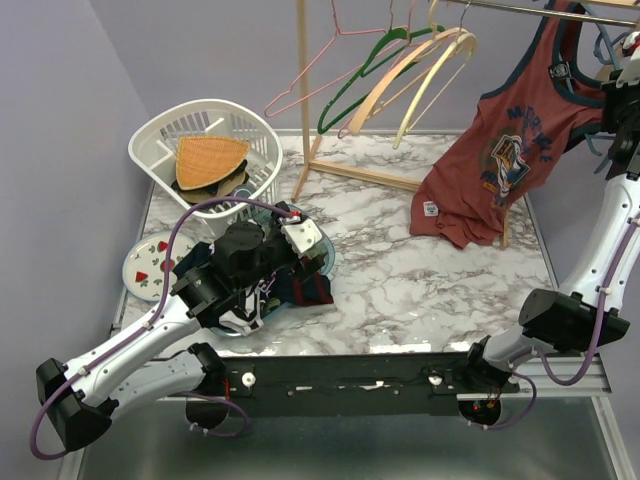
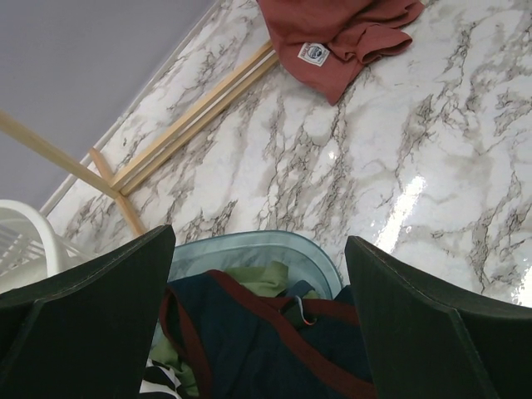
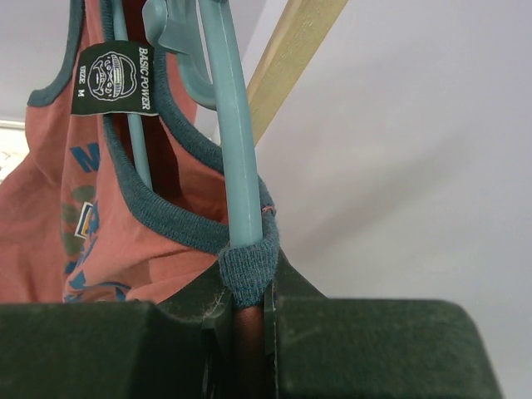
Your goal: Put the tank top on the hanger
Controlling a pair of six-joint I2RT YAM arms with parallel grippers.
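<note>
Frame edge crops hanger [image 3: 237, 150]; tank top [image 3: 41, 224] lettering partly hidden.

A white basket [image 1: 262, 160] holding a woven hat [image 1: 208, 158] stands beside a patterned plate [image 1: 140, 272] on the marble table [image 1: 420, 290].

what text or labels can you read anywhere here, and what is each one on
"BASIC POWER": on the dark neck label inside the tank top
"SIZE M": on the same neck label, running sideways along its left edge
Chest lettering on the tank top: navy, too blurred to read
White hem patch on the tank top: print too small to read
</note>
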